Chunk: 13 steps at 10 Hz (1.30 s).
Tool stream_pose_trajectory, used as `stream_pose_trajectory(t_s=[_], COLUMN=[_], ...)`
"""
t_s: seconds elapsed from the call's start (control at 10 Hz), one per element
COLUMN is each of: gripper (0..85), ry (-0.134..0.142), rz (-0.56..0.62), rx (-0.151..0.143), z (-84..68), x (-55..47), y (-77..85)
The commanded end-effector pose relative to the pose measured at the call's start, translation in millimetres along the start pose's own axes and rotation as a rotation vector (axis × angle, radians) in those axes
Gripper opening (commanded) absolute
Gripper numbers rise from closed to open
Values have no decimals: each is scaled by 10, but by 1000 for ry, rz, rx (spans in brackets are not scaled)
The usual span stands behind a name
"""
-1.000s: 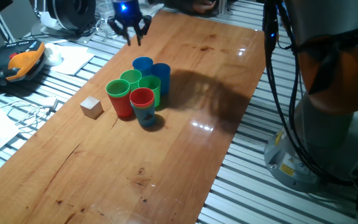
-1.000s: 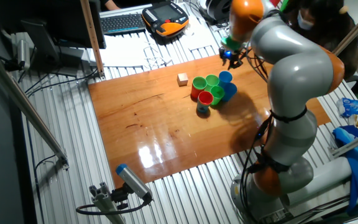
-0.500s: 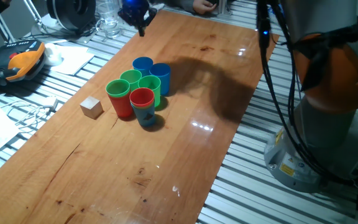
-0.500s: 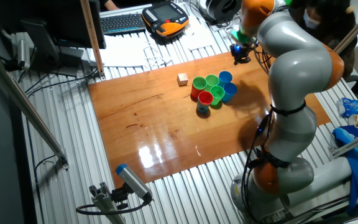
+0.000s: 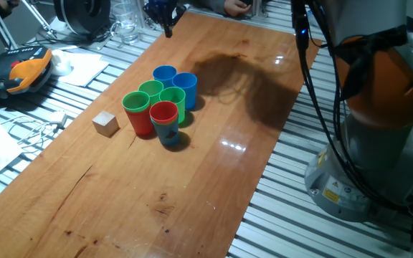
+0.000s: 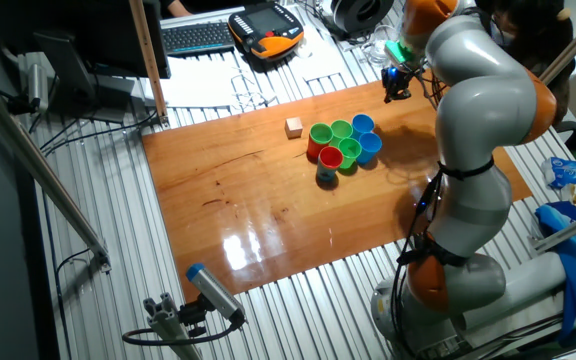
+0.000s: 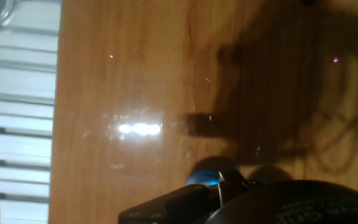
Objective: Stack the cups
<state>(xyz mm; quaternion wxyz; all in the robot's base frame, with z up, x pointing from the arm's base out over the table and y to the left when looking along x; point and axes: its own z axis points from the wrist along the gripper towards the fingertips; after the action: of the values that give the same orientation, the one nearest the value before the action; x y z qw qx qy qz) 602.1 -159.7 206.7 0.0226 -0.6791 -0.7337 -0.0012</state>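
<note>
The cups stand in a tight cluster mid-table: two blue cups (image 5: 165,74) (image 5: 186,82) at the back, two green cups (image 5: 151,89) (image 5: 172,96) in the middle, a green cup (image 5: 135,102) nested in a red one, and a red cup (image 5: 163,112) nested in a blue one at the front. The cluster also shows in the other fixed view (image 6: 340,145). My gripper (image 5: 165,21) hangs high over the table's far edge, well beyond the cups, empty, with its fingers shut. It also shows in the other fixed view (image 6: 398,88). The hand view shows mostly bare wood (image 7: 123,74) and shadow.
A small pale wooden cube (image 5: 106,123) sits left of the cups and also shows in the other fixed view (image 6: 293,127). An orange pendant (image 5: 24,70), papers and cables lie off the table's left side. The robot base (image 5: 378,143) stands at the right.
My gripper has moved away from the cups, toward the far edge of the table. The cups and the cube have not moved.
</note>
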Motion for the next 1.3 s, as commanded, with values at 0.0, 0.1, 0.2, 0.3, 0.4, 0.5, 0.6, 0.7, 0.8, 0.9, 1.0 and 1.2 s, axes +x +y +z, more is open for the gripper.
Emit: stream_pose_trajectory(t_s=[0.0,0.1,0.2,0.3,0.4,0.5,0.6,0.7,0.8,0.9,1.0,1.2], gripper=[0,0,0,0,0,170,340,340,340,340,340,340], ry=[12,27,29,25,25,30,27,27,27,13,-7,-7], rz=[94,91,78,51,29,23,23,29,36,37,38,47], rx=[-3,0,7,18,30,37,39,42,43,40,39,27], z=[2,2,2,2,20,54,82,81,91,173,265,382], x=[1,1,1,1,22,62,111,162,213,276,338,406], y=[0,0,0,0,-17,-32,-46,-54,-66,-118,-165,-204])
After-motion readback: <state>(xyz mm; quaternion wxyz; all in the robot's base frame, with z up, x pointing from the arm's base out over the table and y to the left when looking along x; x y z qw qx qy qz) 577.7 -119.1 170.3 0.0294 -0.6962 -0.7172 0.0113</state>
